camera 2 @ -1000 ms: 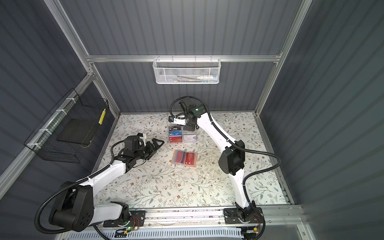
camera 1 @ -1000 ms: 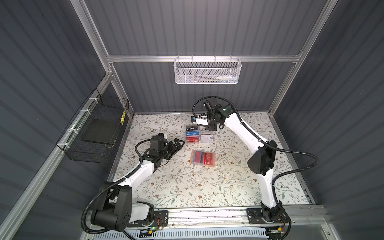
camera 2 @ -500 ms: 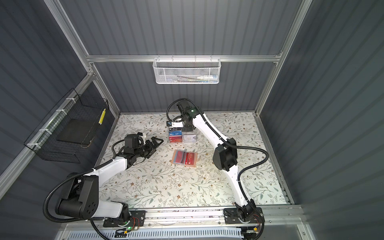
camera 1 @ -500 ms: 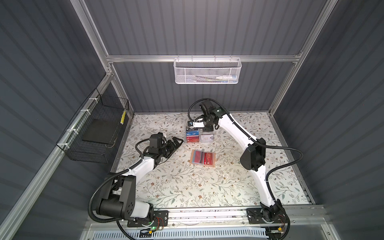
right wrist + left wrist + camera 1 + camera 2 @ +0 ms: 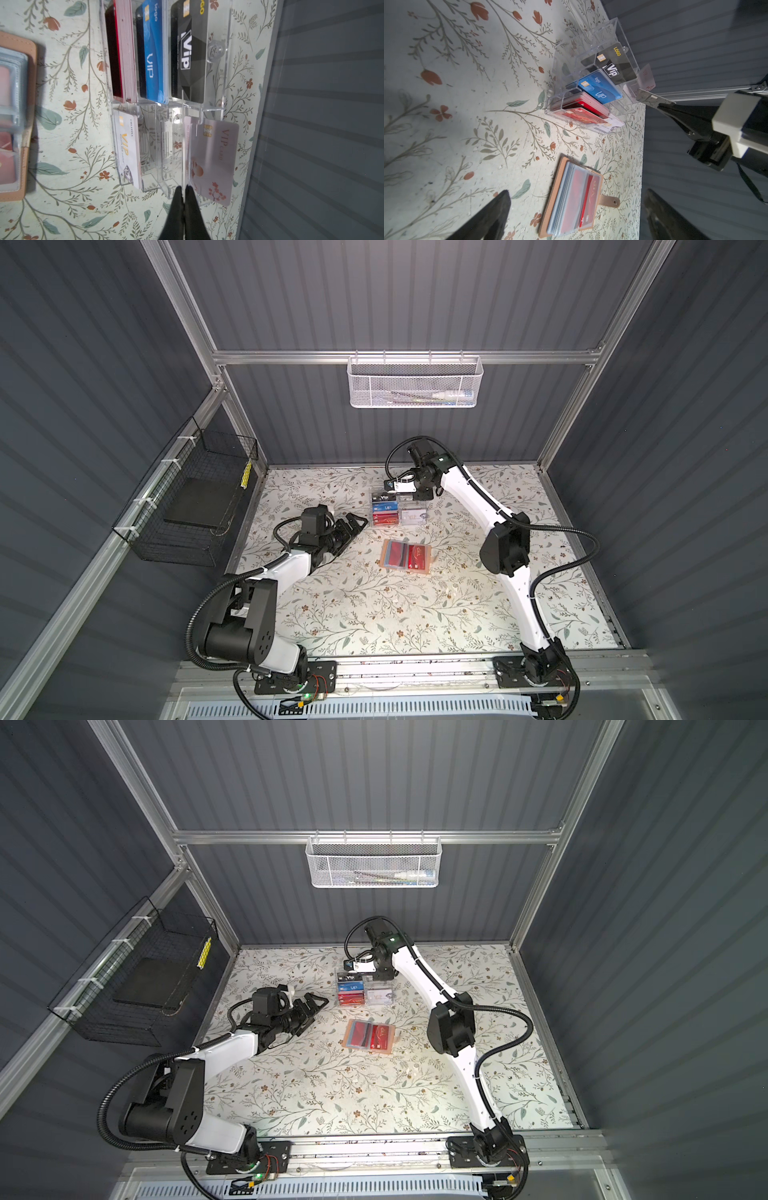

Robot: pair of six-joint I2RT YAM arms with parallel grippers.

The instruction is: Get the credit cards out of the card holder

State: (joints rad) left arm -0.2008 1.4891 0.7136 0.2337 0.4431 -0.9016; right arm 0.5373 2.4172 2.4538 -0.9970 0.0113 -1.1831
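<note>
one card pinched in right gripper at rack; i fear it snags going in and twists loose. left gripper spread, empty.

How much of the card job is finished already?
Partly done: several cards already stand in the clear rack. In hand: the right gripper is shut on a thin card at the rack, while the left gripper hovers open. Left: red cards still sit in the sleeves of the card holder.
</note>
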